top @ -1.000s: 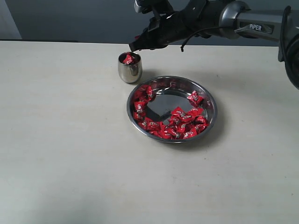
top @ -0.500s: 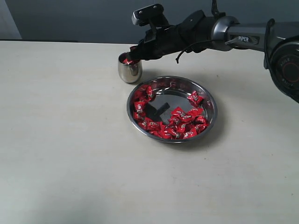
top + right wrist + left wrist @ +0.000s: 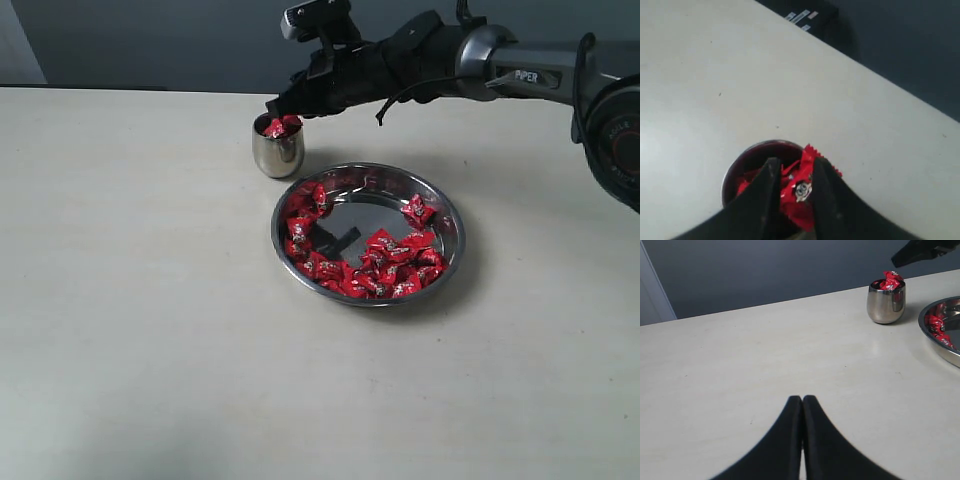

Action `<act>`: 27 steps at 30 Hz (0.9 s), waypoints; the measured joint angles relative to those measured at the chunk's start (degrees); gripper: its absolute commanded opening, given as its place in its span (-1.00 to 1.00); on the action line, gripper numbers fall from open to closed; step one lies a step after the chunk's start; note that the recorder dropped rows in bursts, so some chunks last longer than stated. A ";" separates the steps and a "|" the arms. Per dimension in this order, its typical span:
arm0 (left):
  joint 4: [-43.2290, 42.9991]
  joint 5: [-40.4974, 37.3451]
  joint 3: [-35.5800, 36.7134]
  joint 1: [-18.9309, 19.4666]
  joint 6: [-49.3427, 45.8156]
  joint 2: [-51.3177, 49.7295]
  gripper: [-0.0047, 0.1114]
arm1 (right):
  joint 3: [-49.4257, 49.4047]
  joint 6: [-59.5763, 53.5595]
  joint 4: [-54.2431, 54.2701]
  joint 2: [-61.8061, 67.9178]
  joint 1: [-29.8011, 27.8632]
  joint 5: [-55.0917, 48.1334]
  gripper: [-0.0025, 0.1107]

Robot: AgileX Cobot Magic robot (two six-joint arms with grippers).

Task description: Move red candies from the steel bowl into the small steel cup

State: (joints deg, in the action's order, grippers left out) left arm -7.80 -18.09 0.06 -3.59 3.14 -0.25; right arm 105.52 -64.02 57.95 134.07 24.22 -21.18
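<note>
1. The step in hand is the drop: the right claw [image 3: 794, 164] hangs just over the cup [image 3: 277, 152], with its jaws a little apart and nothing pinched
2. One red candy [image 3: 891, 280] sits on top of the pile in the cup and pokes up past the rim, clear of the claw tip
3. The cup looks close to full, so I think more candies could slide off
4. Most candies [image 3: 395, 265] lie in the bowl [image 3: 372, 166], which stands on the table [image 3: 140, 300] just beside the cup
5. Next, I think, the right claw must lift, swing over the bowl, open wide, come down on one candy at the edge of the heap and pinch it
6. The left claw [image 3: 802, 399] is pressed together and holds nothing, raised over the table and well away from the cup
7. The cup is shiny steel and round like an egg
8. The bowl is wide, shallow and bright like a mirror
9. The wrappers are red, crinkly and shiny, so they may slip
10. The table is pale and smooth
</note>
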 measured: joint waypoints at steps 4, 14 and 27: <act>0.00 0.00 0.00 0.00 0.00 0.00 -0.91 | 0.25 0.00 0.02 -2.74 0.00 1.15 -0.54; 0.00 0.00 0.00 0.00 0.00 0.00 -0.91 | 0.25 5.28 -7.63 -8.92 0.00 -4.49 -0.96; 0.00 0.00 0.00 0.00 0.00 0.00 -0.91 | -21.58 21.81 -20.24 -28.14 -8.09 -1.05 -0.97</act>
State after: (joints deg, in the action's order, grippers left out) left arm -7.80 -18.09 0.06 -3.59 3.14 -0.25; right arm 83.94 -42.21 37.72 105.94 16.12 -22.23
